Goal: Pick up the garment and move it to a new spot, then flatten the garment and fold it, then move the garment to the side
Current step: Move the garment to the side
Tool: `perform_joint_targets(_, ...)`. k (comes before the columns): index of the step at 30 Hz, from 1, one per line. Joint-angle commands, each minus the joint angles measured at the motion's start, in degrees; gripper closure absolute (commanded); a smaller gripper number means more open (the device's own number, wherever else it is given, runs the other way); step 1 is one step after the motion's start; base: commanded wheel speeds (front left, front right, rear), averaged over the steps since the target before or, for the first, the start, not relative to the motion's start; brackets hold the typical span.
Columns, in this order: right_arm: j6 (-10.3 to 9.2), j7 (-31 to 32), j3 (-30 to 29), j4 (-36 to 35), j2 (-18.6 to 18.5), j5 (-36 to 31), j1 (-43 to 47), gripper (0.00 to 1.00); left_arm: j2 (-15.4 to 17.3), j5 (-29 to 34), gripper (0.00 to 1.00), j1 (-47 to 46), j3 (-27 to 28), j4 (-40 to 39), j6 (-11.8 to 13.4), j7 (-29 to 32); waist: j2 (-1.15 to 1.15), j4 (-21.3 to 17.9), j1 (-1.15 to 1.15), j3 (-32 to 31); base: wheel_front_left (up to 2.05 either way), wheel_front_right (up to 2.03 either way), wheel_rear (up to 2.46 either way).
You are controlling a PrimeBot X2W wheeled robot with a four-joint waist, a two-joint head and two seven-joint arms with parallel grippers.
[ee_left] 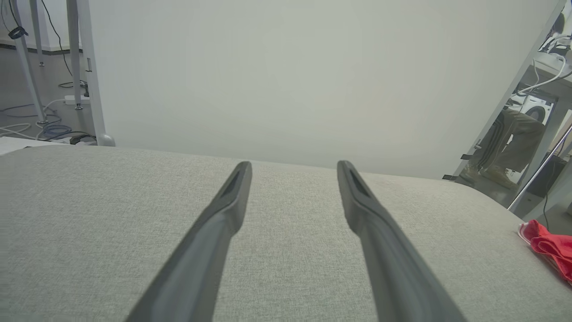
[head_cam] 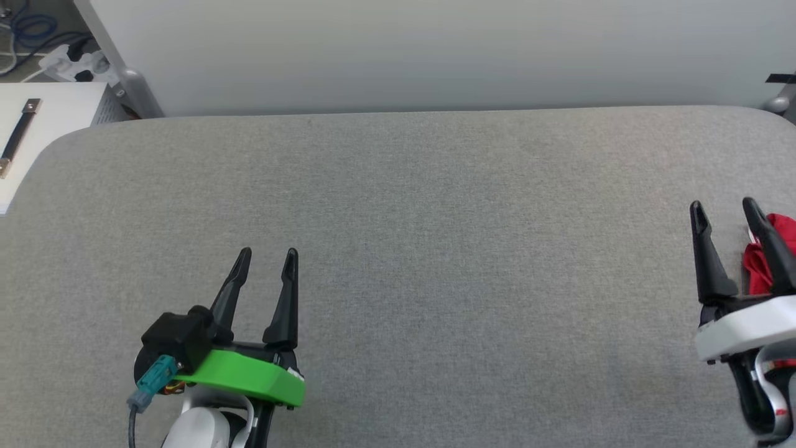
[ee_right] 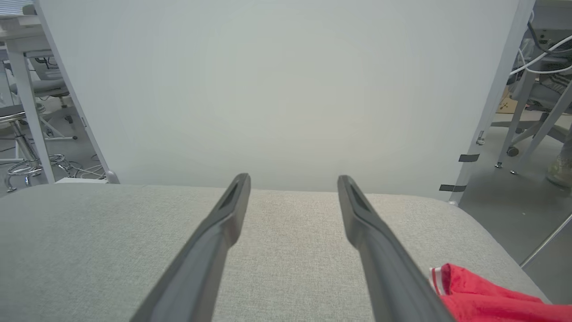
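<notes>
Left gripper (head_cam: 268, 252): jaws spread wide, nothing between them and nothing touched. They are poised over bare grey cloth at the near left of the bench (head_cam: 435, 218). The left wrist view confirms this, with both fingers apart and only bench covering seen through the gap. Right gripper (head_cam: 722, 204): jaws likewise spread wide and empty, poised at the far right of the bench. The garment (head_cam: 754, 274) lies just beyond the right gripper's outer finger. From the head view I cannot tell whether that finger touches the cloth or merely passes in front of it. In the right wrist view the garment (ee_right: 482, 299) lies on the bench to the outside of the jaws, not between them. A red body and a white striped trim edge are visible there. Most of the garment runs out of frame, so whether it is bunched or folded cannot be settled. The scene fits equally a shirt waiting at the edge to be carried in and a finished one set aside. Handling, by judgement: light, limp knit that will sag and drape from any pinch and will not slip readily. It is not fragile, though layers may separate if only the top ply is caught. Should it need lifting, the firmest purchase would be a hemmed or trimmed edge such as the striped sleeve end, taken through its full thickness.
</notes>
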Motion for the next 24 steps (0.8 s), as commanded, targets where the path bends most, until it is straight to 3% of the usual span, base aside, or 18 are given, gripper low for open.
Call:
perform_joint_targets(1, -0.08, -1.64, -0.26, 0.26, 1.1, 0.44, 1.44, 0.0, -0.54, 0.38, 0.0, 1.09, -0.04, 0.04, -0.15, -0.33, 0.0, 1.22, 0.0, -1.13, 0.0, 0.0, 0.0)
perform_joint_targets(13, -0.08, -9.7, 1.28, 6.17, 8.72, 0.36, 7.02, 0.0, -1.4, 1.94, 0.0, 4.15, -0.27, 0.4, -0.15, -0.33, 0.0, 1.88, 0.0, -2.54, 0.0, 0.0, 0.0)
perform_joint_targets(24, -0.08, -10.97, 2.97, 8.22, 9.56, -0.65, 6.93, 0.0, -2.04, 3.52, 0.0, 4.31, 0.66, 0.57, -0.15, -0.33, 0.0, 2.1, 0.0, -2.71, 0.0, 0.0, 0.0)
